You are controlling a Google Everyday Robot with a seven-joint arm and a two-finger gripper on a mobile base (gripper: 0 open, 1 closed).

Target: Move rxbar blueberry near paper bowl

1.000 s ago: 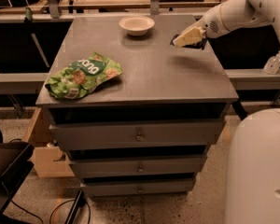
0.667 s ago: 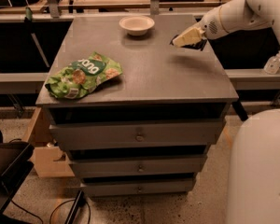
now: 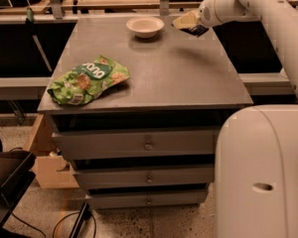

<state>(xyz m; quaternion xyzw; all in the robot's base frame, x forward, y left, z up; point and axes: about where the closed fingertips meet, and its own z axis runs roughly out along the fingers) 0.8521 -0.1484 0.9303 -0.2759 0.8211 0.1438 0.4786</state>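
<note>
The paper bowl (image 3: 145, 27) is a small cream-white bowl at the far middle of the grey table top (image 3: 164, 73). My gripper (image 3: 187, 23) hangs above the table's far right part, just right of the bowl. A dark flat piece, the rxbar blueberry (image 3: 197, 30), shows under its pale fingers (image 3: 184, 20). It is held off the surface and casts a faint shadow on the table below. Most of the bar is hidden by the gripper.
A large crinkled green chip bag (image 3: 87, 79) lies at the table's front left. The table stands on a drawer cabinet (image 3: 148, 145). My white arm (image 3: 263, 172) fills the lower right. Shelving and clutter stand behind the table.
My gripper has moved left and farther back with the dark bar, from the right edge to close beside the bowl. The bowl and chip bag have not moved.
</note>
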